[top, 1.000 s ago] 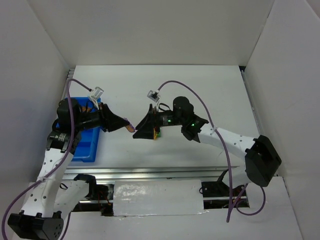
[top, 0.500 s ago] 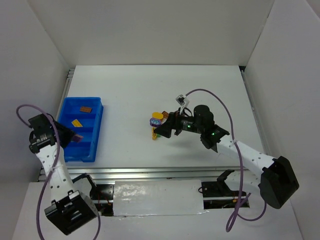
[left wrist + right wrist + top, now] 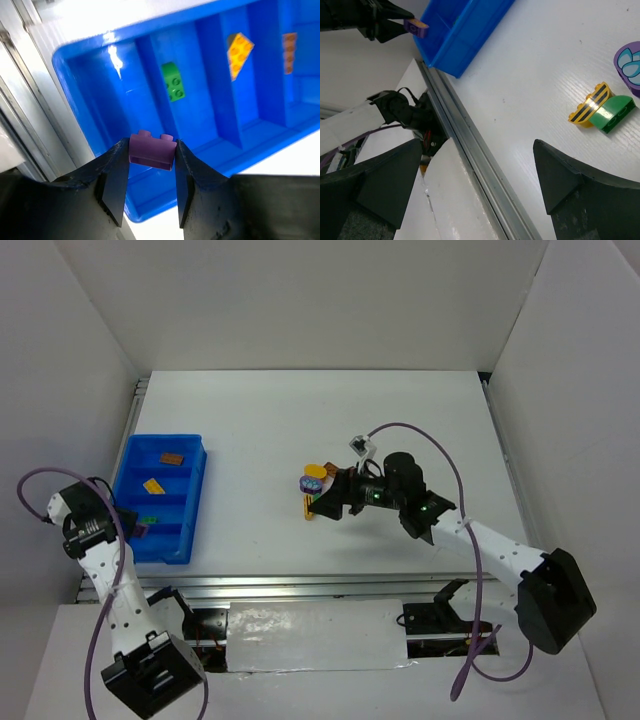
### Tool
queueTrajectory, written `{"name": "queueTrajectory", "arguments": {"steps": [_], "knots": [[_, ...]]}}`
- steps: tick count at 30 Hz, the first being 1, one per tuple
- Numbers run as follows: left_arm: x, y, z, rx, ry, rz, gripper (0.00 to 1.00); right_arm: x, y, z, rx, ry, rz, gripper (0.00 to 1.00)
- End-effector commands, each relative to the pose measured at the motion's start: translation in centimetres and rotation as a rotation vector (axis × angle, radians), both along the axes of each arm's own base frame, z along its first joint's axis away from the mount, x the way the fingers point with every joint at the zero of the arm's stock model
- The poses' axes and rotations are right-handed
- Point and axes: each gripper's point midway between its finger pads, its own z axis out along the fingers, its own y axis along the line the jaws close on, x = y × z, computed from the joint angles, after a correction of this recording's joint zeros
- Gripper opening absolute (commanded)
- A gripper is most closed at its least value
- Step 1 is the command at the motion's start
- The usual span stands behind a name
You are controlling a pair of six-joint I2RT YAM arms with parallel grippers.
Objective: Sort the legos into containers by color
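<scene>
visibility first: from the top camera the left gripper [image 3: 134, 527] is over the near left edge of the blue tray [image 3: 198, 490], and you can make out the purple brick it carries from there. its wrist cam shows it closer: black fingers [image 3: 116, 175] clamped on a small purple brick [image 3: 152, 152], one on each end, studs up, held above the tray's near end. can't tell which compartment sits under it.

tray is glossy moulded plastic with straight dividers, and its far end is cut off by the frame. a green brick [image 3: 173, 81], a yellow brick [image 3: 239, 48] with a slanted edge and a brown-orange brick [image 3: 289, 47] each sit in their own slot.

right gripper [image 3: 470, 170] has its jaws wide apart over the white table [image 3: 535, 75]. just beyond its fingertips a yellow striped piece [image 3: 590, 105] with a scalloped top touches a rounded green piece [image 3: 617, 114], and a purple piece [image 3: 631, 62] is cut off at the frame edge.
</scene>
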Motion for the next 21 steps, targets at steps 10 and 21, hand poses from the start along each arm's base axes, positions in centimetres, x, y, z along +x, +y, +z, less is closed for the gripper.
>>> {"name": "queueTrajectory", "arguments": {"steps": [10,21], "knots": [[0.8,-0.6,-4.4,-0.104,0.016,0.022,0.00,-0.2,-0.9,1.3,0.001,-0.080,-0.031,1.00],[0.4,-0.6,-3.4,-0.068,-0.033,0.048,0.79,0.0,-1.0,1.0,-0.009,-0.080,-0.041,1.00]]}}
